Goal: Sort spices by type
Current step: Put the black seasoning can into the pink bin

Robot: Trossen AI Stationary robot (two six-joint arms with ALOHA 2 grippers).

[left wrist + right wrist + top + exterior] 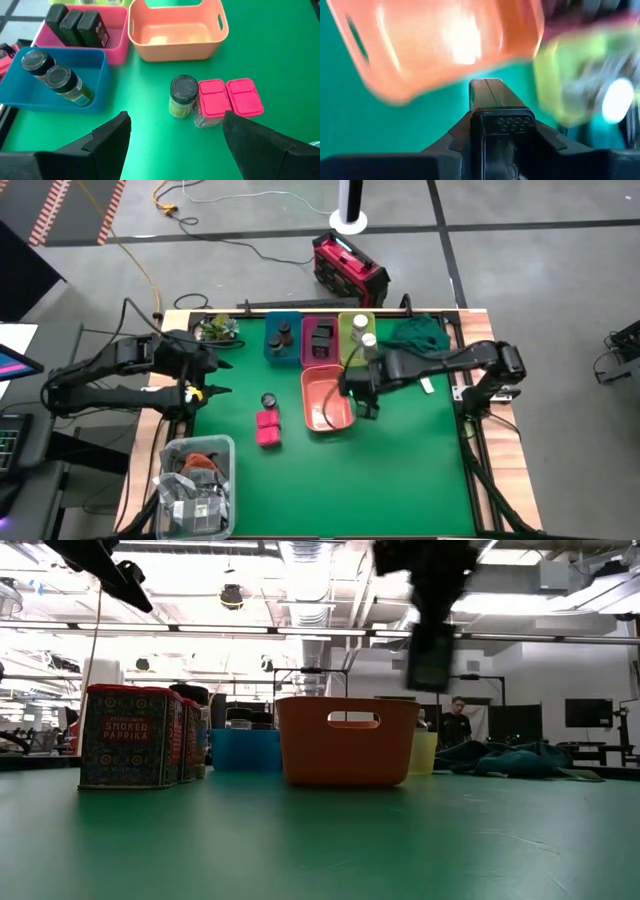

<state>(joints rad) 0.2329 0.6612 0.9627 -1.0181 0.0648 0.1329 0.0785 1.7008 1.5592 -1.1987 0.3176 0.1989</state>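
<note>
My right gripper [362,398] hangs beside the salmon bin's [325,400] right rim, shut on a dark grey boxy pack [487,97], well above the table in the low view. The salmon bin shows nothing inside. My left gripper [177,125] stands open at the table's left, above and apart from a dark round jar [182,95] and two magenta blocks [230,97] standing on the green table. Two jars lie in the blue bin [283,340], three dark packs in the pink bin [320,340], white-capped bottles in the yellow bin [357,330]. My right gripper pinches the dark pack between its two fingers, which come steeply from above. The pack's free end [486,87] sticks out past the fingertips. It hangs below the gripper [432,660], lifted clear of the table and of the bins.
A dark green cloth [415,335] lies at the far right corner. A clear bin [197,485] with more packs stands at the near left. A small plant [217,330] sits at the far left. Bare green table stretches over the near right half.
</note>
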